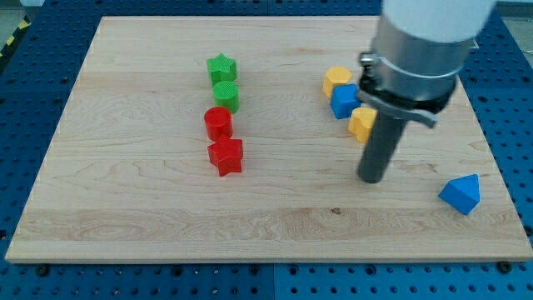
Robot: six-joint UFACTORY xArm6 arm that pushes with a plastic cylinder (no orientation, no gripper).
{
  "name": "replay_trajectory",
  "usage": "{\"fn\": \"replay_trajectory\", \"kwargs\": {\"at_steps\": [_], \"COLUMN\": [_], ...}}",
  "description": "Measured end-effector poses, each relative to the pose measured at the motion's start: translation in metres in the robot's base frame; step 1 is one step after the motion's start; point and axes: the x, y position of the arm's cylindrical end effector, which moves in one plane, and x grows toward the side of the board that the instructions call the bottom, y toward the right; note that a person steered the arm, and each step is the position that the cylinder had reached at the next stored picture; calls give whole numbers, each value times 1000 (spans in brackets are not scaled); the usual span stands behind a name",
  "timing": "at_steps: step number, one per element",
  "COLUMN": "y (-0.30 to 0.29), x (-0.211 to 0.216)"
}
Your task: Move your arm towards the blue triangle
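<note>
The blue triangle [461, 193] lies near the board's lower right corner. My tip [371, 178] rests on the board to the left of it, about a hundred pixels away and slightly higher in the view. The rod rises from the tip to the grey arm body at the view's top right. Nothing touches the blue triangle.
Just above and left of my tip sit a yellow block [362, 123], a blue block [344, 101] and another yellow block [337, 80]. At centre left a column holds a green star [221, 68], green cylinder [226, 97], red cylinder [218, 123] and red star [226, 156]. The wooden board [125, 200] ends close to the right of the triangle.
</note>
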Motion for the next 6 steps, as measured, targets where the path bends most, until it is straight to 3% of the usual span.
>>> {"fn": "replay_trajectory", "kwargs": {"at_steps": [2, 3, 4, 6], "y": [127, 178, 179, 135], "x": [-28, 6, 35, 46]}}
